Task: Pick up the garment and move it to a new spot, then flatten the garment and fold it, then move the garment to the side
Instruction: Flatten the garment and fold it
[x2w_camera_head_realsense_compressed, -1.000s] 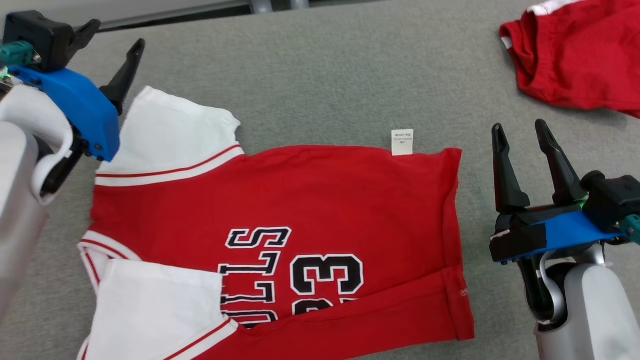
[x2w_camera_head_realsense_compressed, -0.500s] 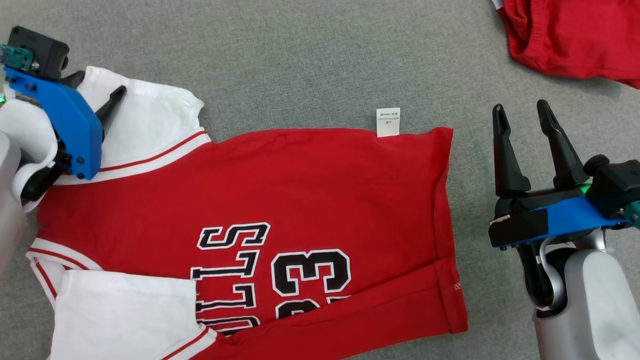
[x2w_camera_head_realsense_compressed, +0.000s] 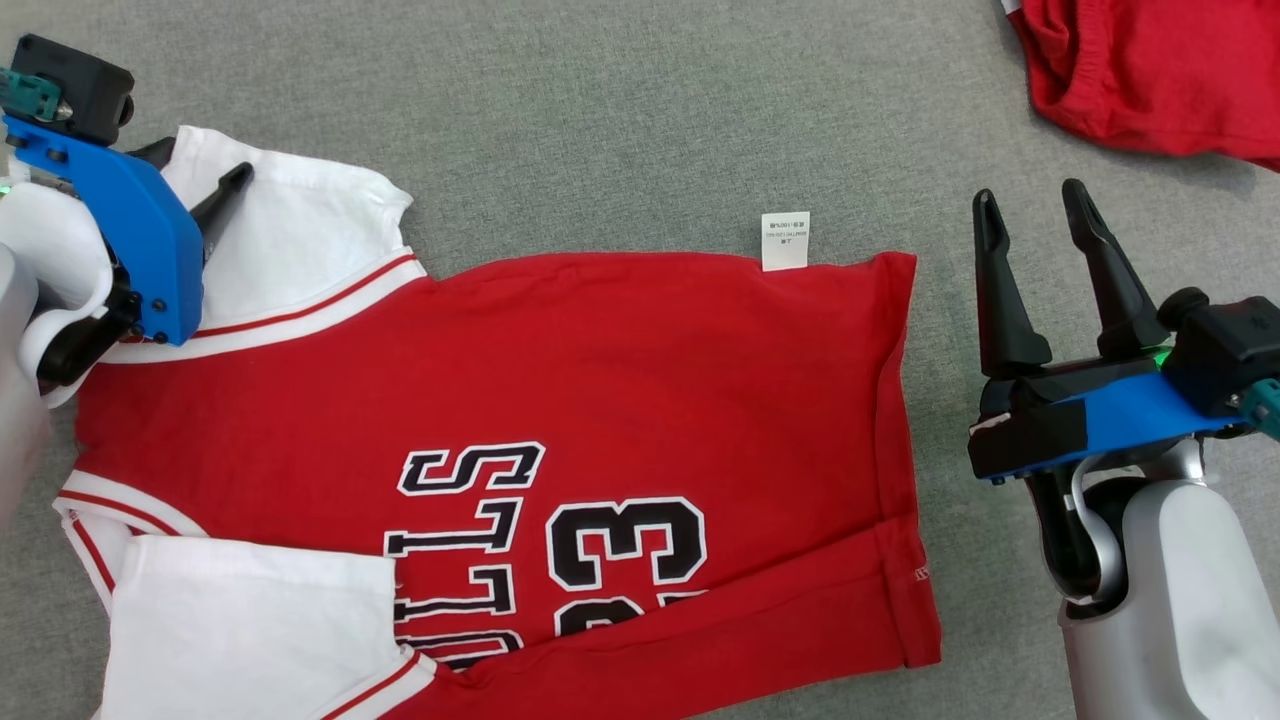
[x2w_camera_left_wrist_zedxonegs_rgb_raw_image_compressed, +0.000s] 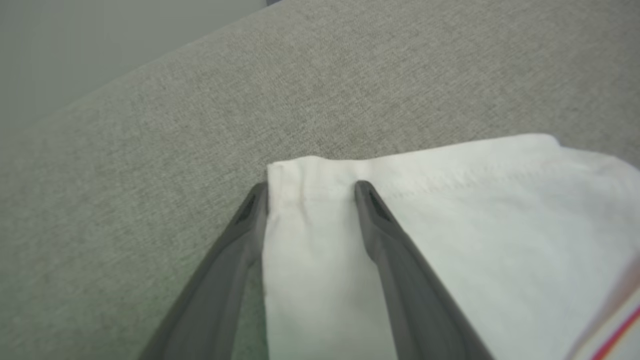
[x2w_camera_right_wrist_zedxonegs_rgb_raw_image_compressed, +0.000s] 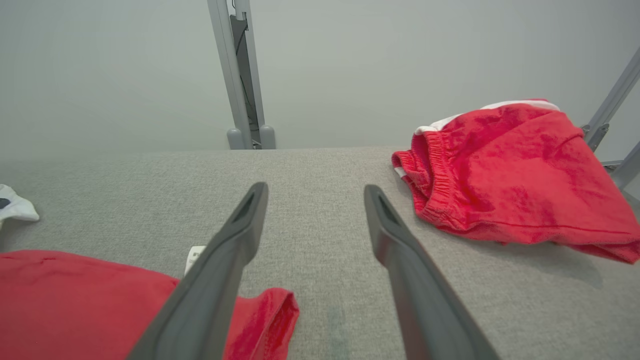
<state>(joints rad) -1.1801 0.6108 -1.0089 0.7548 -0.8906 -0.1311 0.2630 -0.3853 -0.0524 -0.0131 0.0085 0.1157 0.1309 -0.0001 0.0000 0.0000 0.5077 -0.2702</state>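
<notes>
Red-and-white knit jersey (x2w_camera_head_realsense_compressed: 600, 380), likely limp: pinch white sleeve hem (x2w_camera_left_wrist_zedxonegs_rgb_raw_image_compressed: 425, 172). Left tool (x2w_camera_left_wrist_zedxonegs_rgb_raw_image_compressed: 311, 186) straddles it, unclosed; right tool (x2w_camera_head_realsense_compressed: 1028, 192) spread, empty.

A grey, cloth-covered counter (x2w_camera_head_realsense_compressed: 620, 120) carries a red jersey (x2w_camera_head_realsense_compressed: 600, 380) with white sleeves, spread flat, number side up, its near edge folded over. Its white label (x2w_camera_head_realsense_compressed: 784, 241) pokes out onto the bare cloth. Crumpled red shorts (x2w_camera_head_realsense_compressed: 1150, 80) lie well apart, far right

Head looks down; both wrists, seemingly low, share its garment (x2w_camera_head_realsense_compressed: 600, 380).
</notes>
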